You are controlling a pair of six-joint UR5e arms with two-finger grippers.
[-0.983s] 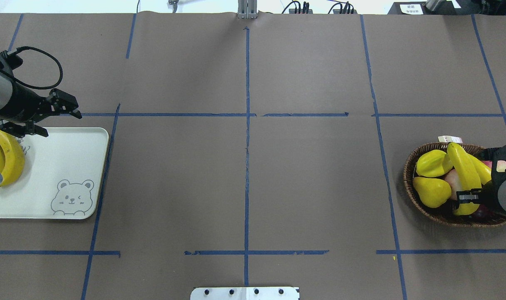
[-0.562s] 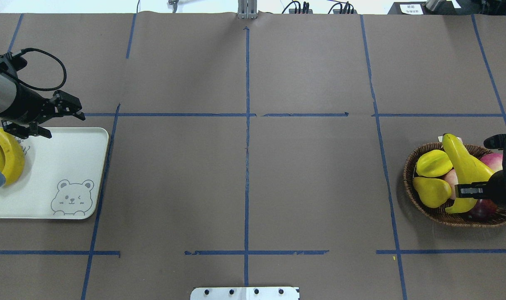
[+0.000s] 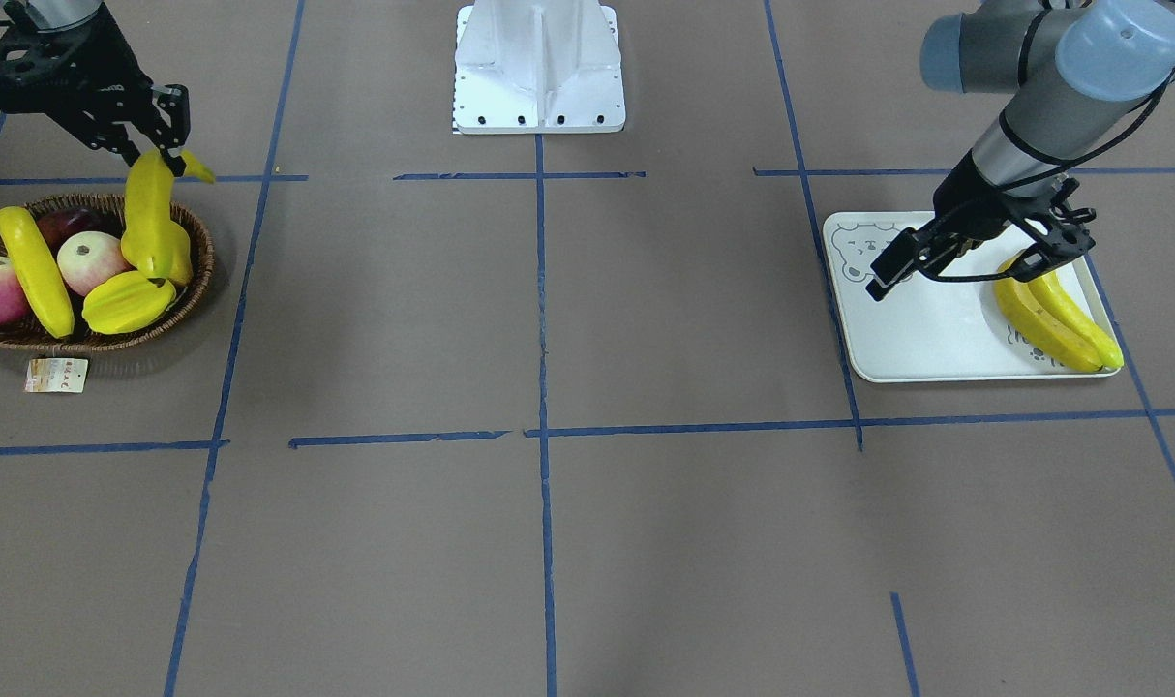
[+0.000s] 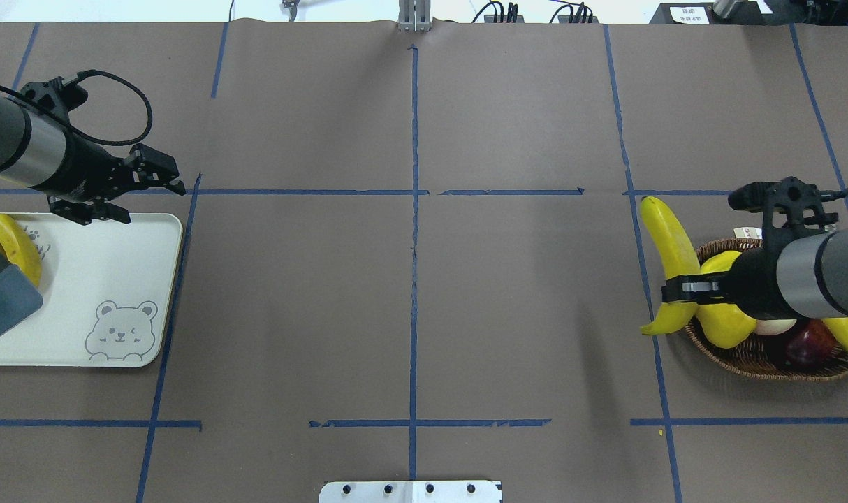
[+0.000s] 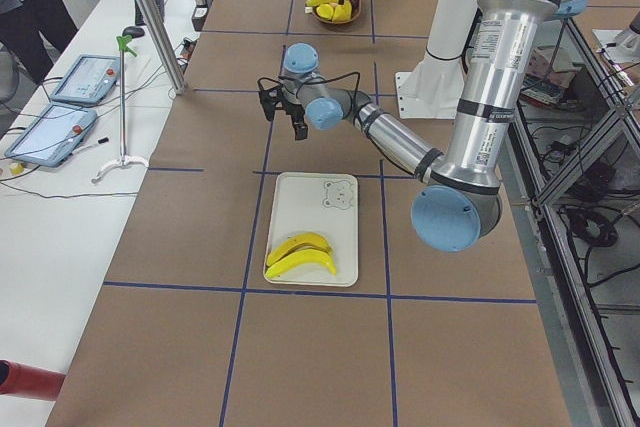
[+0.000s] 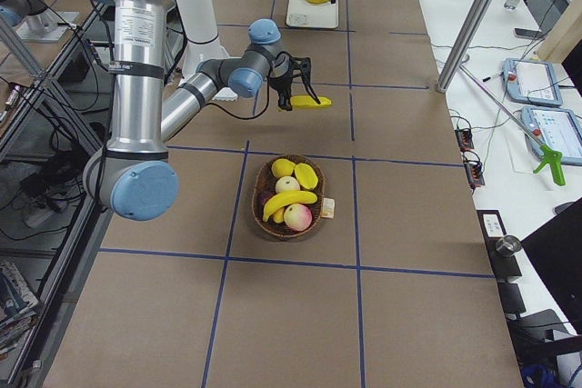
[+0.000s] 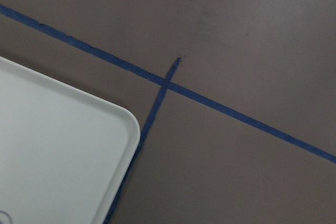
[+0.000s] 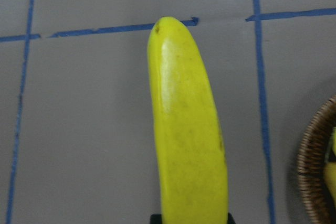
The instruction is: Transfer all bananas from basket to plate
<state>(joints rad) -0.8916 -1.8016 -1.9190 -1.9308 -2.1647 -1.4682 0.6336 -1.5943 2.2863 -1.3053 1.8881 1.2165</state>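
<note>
My right gripper (image 4: 684,289) is shut on the lower part of a long yellow banana (image 4: 665,237) and holds it in the air over the left rim of the wicker basket (image 4: 766,367). The right wrist view shows this banana (image 8: 189,129) over bare table, with the basket rim (image 8: 315,171) at the right. One more banana (image 3: 34,271) lies in the basket (image 3: 195,281). Two bananas (image 3: 1052,315) lie on the bear plate (image 3: 936,339). My left gripper (image 4: 151,204) is open and empty over the plate's far edge (image 4: 137,218).
The basket also holds a starfruit (image 3: 128,300), a yellow pear (image 4: 724,325) and apples (image 3: 89,259). Its paper tag (image 3: 55,376) lies on the table beside it. The robot base (image 3: 539,68) stands at mid-table. Blue tape lines cross the brown table.
My right gripper has lifted the banana out of the basket and carried it left, past the rim. My left gripper, still open, has moved right, away from the two bananas on the plate.
</note>
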